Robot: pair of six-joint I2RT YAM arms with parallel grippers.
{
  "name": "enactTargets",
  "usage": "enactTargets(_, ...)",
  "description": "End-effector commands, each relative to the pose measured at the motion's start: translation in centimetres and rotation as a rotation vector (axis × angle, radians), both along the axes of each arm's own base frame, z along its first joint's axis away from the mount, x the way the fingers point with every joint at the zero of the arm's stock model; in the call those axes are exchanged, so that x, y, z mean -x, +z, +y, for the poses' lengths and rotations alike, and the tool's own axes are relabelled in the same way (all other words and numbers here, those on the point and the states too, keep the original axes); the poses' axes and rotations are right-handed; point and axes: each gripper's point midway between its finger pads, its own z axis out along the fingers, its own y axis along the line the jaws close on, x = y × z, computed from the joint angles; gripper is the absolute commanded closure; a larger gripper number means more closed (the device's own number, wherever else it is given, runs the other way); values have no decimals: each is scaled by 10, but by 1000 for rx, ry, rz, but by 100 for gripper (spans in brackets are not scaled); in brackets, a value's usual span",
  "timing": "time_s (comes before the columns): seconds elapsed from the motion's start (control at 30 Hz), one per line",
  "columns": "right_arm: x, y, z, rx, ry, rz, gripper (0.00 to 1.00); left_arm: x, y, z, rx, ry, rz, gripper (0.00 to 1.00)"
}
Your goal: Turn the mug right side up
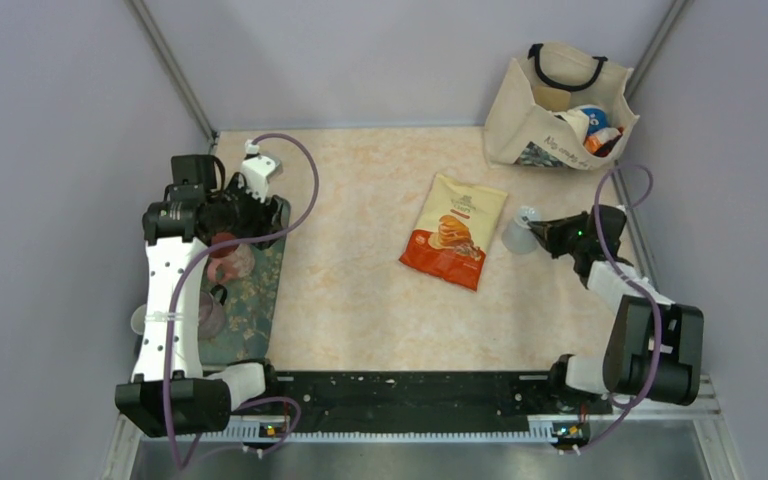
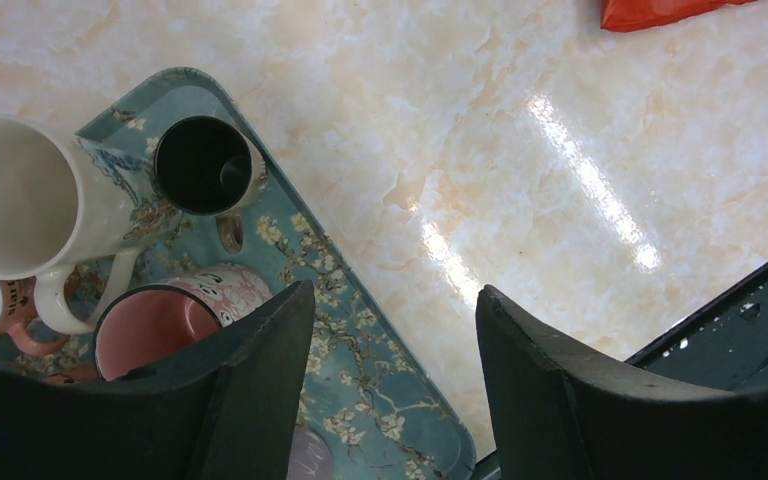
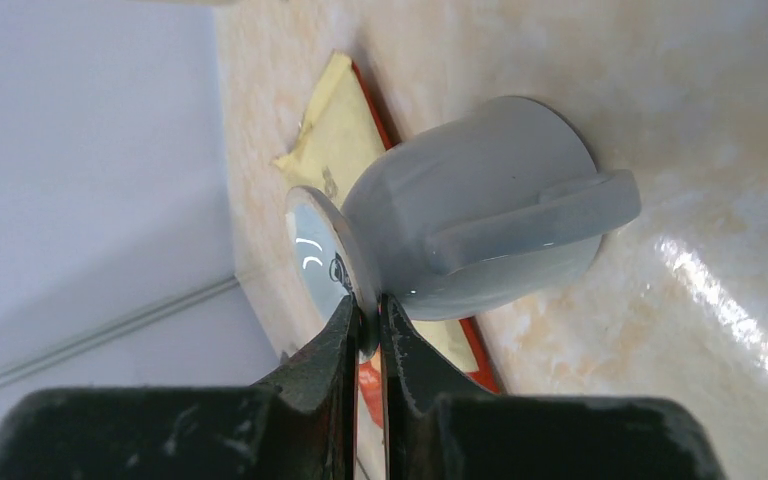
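1. The right arm bends at the elbow and reaches from the desk's 4 o'clock edge toward 3 o'clock, wrist low over the beige marbled desk.
2. The right pincer is clamped on the base rim of the pale grey ceramic mug. The fingers are nearly together, with that rim pinched between them.
3. The mug lies tipped, base toward the pincer and handle facing the wrist camera. It is at 3 o'clock, just beside the orange-and-yellow snack bag.
4. The left arm stretches forward along 9 o'clock, above the teal floral tray.
5. The left pincer stands apart, holding nothing, above the tray's edge beside a pink-lined mug.
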Motion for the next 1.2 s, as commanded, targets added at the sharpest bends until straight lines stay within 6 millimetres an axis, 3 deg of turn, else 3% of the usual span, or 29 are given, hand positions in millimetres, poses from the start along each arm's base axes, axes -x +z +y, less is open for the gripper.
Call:
enactTargets(0.0,13,14,27,11,123,-53,94,-1,6,-10,42,-26,-24,34)
enactTargets(0.13,21,17,25,108,179,-22,75,0,4,-12,45,-32,-19,34)
enactTargets(0.23,20,31,24,180,238,-24,56,1,4,-12,45,-33,-16,34)
enactTargets(0.4,25,39,14,329,328,7,39,2,4,-11,36,-36,-14,34)
enactTargets(0.6,24,64,-25,644,354,-7,29,2,6,-11,30,-40,-15,34)
enactTargets(0.77,19,46,-67,687,355,-9,29,0,9,-12,29,-43,-18,34)
enactTargets(0.87,-5,68,-80,907,378,-215,26,-2,8,-12,21,-54,-22,34)
enactTargets(0.93,-10,81,-83,1067,377,-359,26,-3,8,-10,8,-57,-22,34)
enactTargets(1.03,-2,73,-81,1332,502,-467,25,-6,8,-6,-27,-68,-34,34)
enactTargets(1.17,5,29,-68,1448,838,-480,27,-12,8,-6,-36,-79,-41,34)
